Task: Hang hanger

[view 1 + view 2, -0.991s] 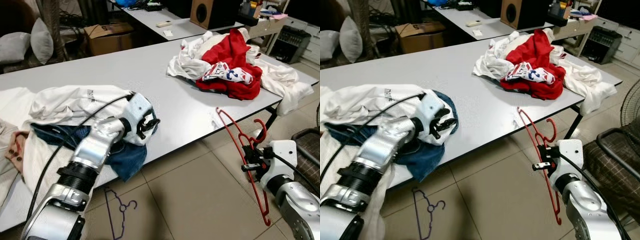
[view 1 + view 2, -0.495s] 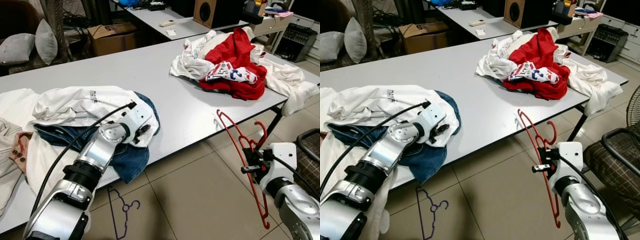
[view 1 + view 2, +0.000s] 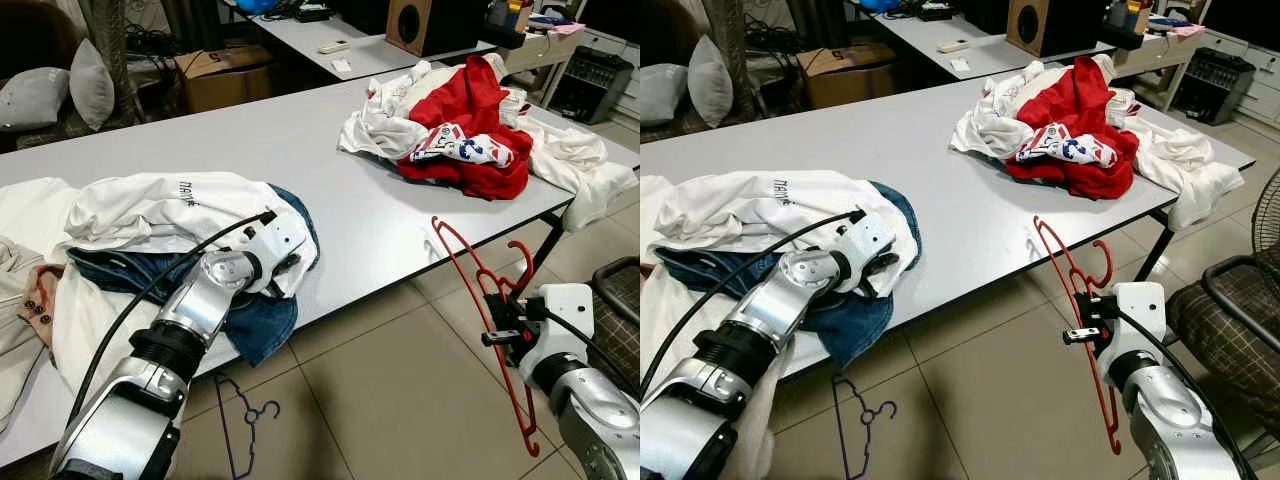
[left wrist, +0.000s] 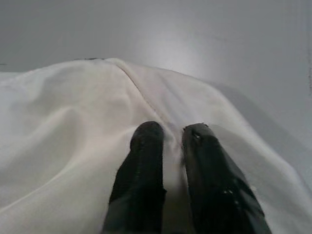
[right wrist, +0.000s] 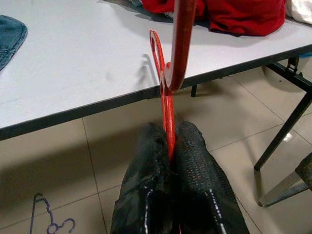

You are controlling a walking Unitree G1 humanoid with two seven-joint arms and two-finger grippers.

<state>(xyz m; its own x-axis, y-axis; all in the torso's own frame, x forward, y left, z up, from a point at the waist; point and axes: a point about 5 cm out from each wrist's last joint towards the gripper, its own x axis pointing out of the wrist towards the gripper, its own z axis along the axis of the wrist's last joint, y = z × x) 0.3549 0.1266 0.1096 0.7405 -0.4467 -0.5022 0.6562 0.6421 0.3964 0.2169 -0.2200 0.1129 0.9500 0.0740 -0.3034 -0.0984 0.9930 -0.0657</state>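
Beside the table (image 3: 330,150), thin red hanger (image 3: 478,310) clamped in right hand (image 5: 169,141), left hand (image 4: 170,136) pinching white shirt (image 3: 150,210).

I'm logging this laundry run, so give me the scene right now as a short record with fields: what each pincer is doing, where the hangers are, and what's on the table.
left pincer: fingers nearly together, pressed down on the white shirt at the table's near edge
right pincer: shut on the red hanger, held off the table's front edge
purple hanger: lying on the tiled floor
table: grey; white shirt over blue denim garment on the robot's left, red and white clothes pile at the far right
hanging step: not yet done
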